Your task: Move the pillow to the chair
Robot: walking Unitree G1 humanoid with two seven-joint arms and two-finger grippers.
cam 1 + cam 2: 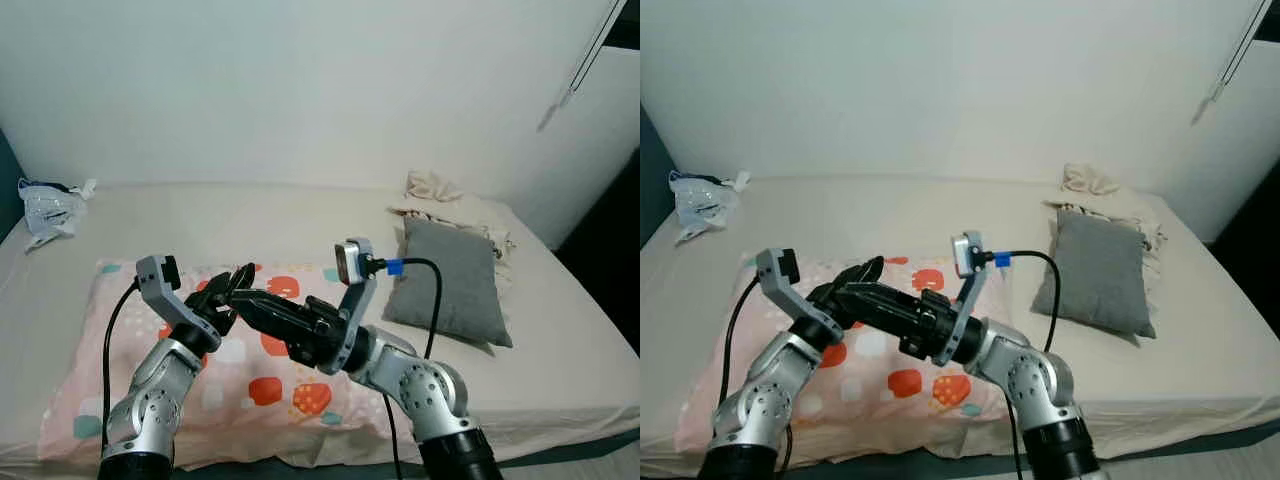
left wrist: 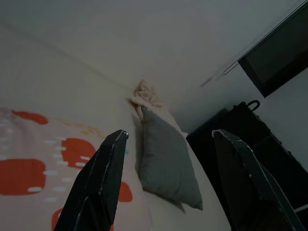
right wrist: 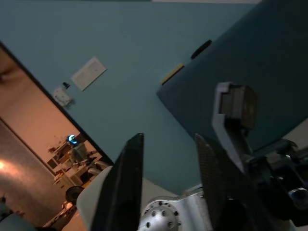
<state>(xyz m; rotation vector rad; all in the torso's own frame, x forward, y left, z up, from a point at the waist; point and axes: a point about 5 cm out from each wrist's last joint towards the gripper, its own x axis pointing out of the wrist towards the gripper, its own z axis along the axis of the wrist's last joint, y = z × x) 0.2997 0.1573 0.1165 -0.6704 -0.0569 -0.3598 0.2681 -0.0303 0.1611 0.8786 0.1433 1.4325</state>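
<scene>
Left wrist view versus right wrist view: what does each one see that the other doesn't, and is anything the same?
The left wrist view looks past its open fingers at the patterned pillow, a grey pillow and crumpled cloth on the bed. The right wrist view faces a teal wall, a doorway and the left arm's camera mount. Both show their own two black fingers, apart.

The pillow (image 1: 270,390) at the near edge of the bed (image 1: 250,215) is pale pink, patterned with red-orange, white, teal and yellow blobs. The bed sheet is plain beige. A second pillow (image 1: 450,280), toward the bed's right edge, is plain dark grey, and the crumpled cloth (image 1: 432,186) behind it is cream. A crumpled bag (image 1: 48,208) at the far left corner is whitish with blue print. The left gripper (image 1: 238,280) and right gripper (image 1: 249,304) have black fingers on silver arms; a blue tag (image 1: 392,267) sits on the right arm's black cable. The wall is white.
</scene>
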